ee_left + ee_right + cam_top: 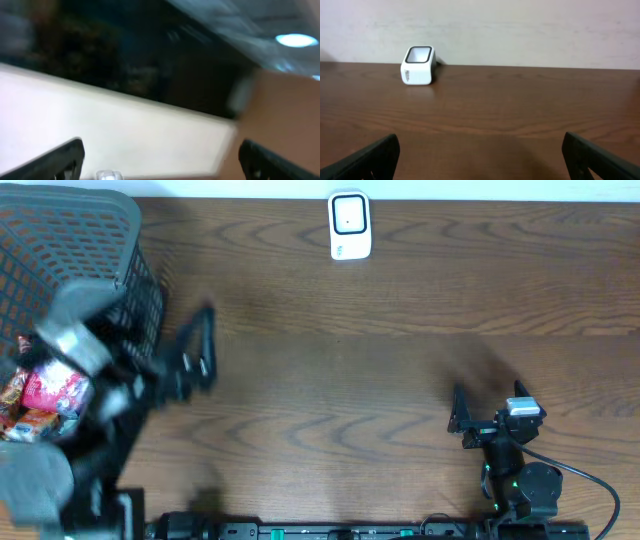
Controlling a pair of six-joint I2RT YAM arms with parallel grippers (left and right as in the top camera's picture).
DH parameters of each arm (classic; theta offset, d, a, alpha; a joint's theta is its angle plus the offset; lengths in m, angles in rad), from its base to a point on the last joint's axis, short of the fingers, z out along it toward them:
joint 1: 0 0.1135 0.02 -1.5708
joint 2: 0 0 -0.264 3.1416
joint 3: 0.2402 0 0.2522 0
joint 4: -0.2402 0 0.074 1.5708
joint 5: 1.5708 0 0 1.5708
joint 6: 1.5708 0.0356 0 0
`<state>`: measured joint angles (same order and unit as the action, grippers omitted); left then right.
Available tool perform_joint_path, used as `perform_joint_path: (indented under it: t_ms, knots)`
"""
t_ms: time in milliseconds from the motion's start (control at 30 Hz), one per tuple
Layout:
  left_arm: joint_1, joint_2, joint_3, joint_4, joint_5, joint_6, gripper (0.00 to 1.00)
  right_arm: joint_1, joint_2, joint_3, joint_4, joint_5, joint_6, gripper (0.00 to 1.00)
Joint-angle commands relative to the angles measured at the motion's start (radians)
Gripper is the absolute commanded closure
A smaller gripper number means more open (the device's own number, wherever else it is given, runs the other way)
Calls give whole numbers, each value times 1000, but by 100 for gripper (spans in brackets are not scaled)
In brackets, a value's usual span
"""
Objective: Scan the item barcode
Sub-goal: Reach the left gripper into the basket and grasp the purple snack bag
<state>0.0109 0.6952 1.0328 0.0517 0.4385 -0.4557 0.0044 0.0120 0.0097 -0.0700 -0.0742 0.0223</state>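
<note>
The left fingers (208,370) are standing spread and released beside the grey mesh basket (120,240) at the desk's (330,370) left edge. From overhead they are showing only as a dark blur. The snack packets (45,395), red and crumpled, are lying inside the basket behind the arm, and their printing is too blurred to read. The white barcode scanner (350,225) is sitting at the far edge of the desk, its dark-framed window facing up. The right fingers (458,418) are resting low near the front right, also released. Broad wood grain is stretching between them and the scanner.

In the left wrist view the left fingers (60,160) are appearing as two black tips far apart at the bottom corners. Everything beyond them is smearing into pale and dark bands.

In the right wrist view the right fingers (375,157) are likewise framing the bottom corners, wide apart. The scanner (418,65) is standing well ahead and to the left, close to the pale wall (520,30). A small mark on its side is too tiny to read.
</note>
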Motion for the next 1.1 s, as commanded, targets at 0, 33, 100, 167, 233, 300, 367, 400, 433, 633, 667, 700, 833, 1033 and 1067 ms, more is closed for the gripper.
perform_joint_path:
  t_ms: [0,33,100,167,233,300,367,400,433,633,667,700,833,1033,1067]
  knots:
    - [-1,143,222,-113,-354,181,2,9,-5,-4,-1,5,14,1]
    - [-1,180,280,-164,-437,209,2,9,-5,-4,-1,5,14,1]
    - [-1,266,416,-284,-650,311,2,9,-5,-4,-1,5,14,1]
    - [2,352,536,-391,-912,419,2,9,-5,-4,-1,5,14,1]
    - [28,436,622,-469,-1174,464,2,9,-5,-4,-1,5,14,1]
    - [81,510,670,-534,-1326,463,2,8,-5,-4,-1,5,14,1]
    - [151,569,680,-607,-1345,462,2,8,-5,-4,-1,5,14,1]
    - [183,594,680,-657,-1344,454,2,9,-5,-4,-1,5,14,1]
    - [214,619,680,-719,-1344,431,2,9,-5,-4,-1,5,14,1]
    - [415,760,679,-990,-1124,184,2,9,-5,-4,-1,5,14,1]
    - [447,785,679,-994,-1017,185,2,9,-5,-4,-1,5,14,1]
    - [472,804,679,-994,-935,185,2,9,-5,-4,-1,5,14,1]
    - [520,849,679,-988,-729,184,2,9,-5,-4,-1,5,14,1]
    - [525,874,679,-957,-615,184,2,9,-5,-4,-1,5,14,1]
    - [525,877,678,-954,-603,184,2,9,-5,-4,-1,5,14,1]
